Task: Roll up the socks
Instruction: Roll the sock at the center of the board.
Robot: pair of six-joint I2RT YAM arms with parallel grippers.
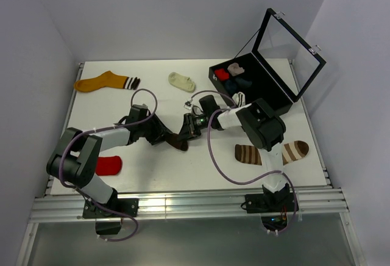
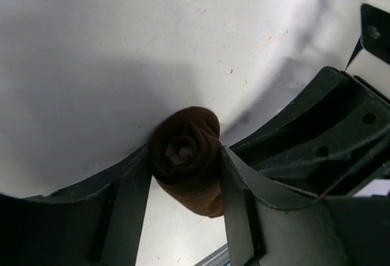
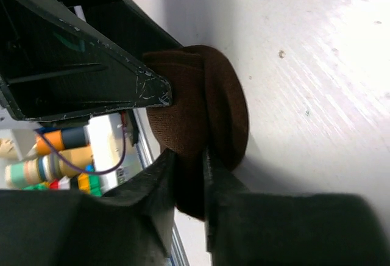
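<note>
On the white table [image 1: 152, 177], near its centre, I see the rolled dark brown sock [image 2: 186, 150]. My left gripper [image 1: 164, 136], at its 9 o'clock, clasps the roll. My right gripper [image 3: 189, 162], at 3 o'clock, pinches its outer fold.

A robot lab: 2 arms [image 1: 79, 156] [image 1: 262, 129] (purple cables [image 1: 213, 156] trailing) bolted to an aluminium rail [image 1: 183, 204] at the table's [image 1: 155, 168] near edge, white walls [image 1: 183, 16] around.
</note>
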